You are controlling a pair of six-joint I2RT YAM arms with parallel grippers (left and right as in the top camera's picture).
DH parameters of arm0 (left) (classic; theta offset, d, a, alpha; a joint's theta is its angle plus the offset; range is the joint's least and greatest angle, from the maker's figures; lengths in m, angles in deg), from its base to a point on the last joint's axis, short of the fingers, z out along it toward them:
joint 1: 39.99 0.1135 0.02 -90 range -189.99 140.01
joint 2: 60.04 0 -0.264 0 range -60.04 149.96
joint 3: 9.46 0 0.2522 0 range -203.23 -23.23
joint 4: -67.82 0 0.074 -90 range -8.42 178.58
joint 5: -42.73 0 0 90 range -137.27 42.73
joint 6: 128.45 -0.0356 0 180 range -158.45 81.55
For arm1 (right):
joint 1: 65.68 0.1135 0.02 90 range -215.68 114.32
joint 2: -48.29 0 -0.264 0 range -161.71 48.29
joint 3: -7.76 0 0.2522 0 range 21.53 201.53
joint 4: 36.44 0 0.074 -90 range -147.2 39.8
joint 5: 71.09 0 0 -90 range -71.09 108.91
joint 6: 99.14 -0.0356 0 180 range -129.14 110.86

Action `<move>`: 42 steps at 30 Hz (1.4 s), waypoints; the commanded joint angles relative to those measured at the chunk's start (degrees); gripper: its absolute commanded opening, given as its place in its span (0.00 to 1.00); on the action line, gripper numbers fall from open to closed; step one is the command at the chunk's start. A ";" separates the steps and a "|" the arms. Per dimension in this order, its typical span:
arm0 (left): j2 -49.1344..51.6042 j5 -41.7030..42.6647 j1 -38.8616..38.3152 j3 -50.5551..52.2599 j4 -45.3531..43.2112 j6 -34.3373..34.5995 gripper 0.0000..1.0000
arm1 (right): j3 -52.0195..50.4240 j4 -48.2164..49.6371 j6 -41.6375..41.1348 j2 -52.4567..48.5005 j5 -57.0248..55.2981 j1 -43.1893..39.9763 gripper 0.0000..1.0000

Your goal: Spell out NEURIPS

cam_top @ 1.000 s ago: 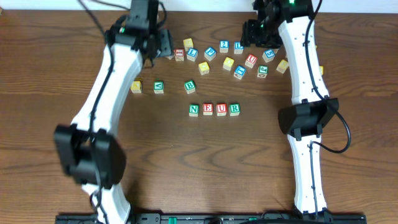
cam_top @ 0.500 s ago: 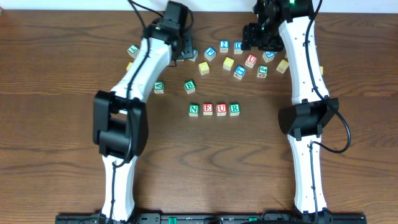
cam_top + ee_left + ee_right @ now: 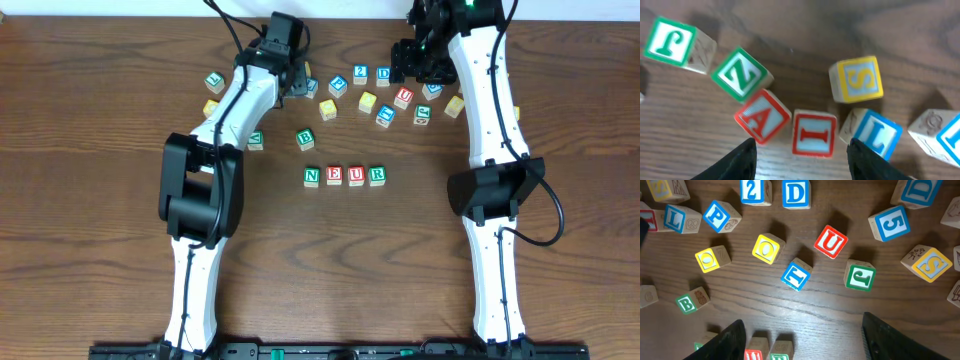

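Mid-table, the row N-E-U-R (image 3: 345, 176) is laid; beyond it, the left gripper (image 3: 801, 155) is spread, empty, over the red I cube (image 3: 814, 132), wedged between a red A cube (image 3: 762, 117) and a blue cube (image 3: 872, 132). The right gripper (image 3: 802, 330) is also spread, nothing pinched. The red I cube is judged light, rigid and smooth, best pinched squarely on opposite flat faces.
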 commanded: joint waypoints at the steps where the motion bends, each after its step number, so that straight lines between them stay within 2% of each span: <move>1: 0.66 -1.77 0.37 -1.36 -1.38 -0.92 0.57 | 1.09 -0.39 1.07 0.15 -0.74 0.11 0.69; 34: 4.00 -1.79 -0.90 -1.14 -2.71 -0.92 0.56 | 0.24 -0.79 1.05 0.13 -2.12 0.11 0.69; 37: 4.17 -1.77 -0.94 -1.14 -2.69 -0.92 0.53 | 0.24 -0.76 1.05 0.13 -2.12 0.11 0.69; 42: 4.35 -1.79 -1.57 -1.14 -2.75 -0.94 0.52 | 0.24 -0.72 1.05 0.13 -2.14 0.11 0.70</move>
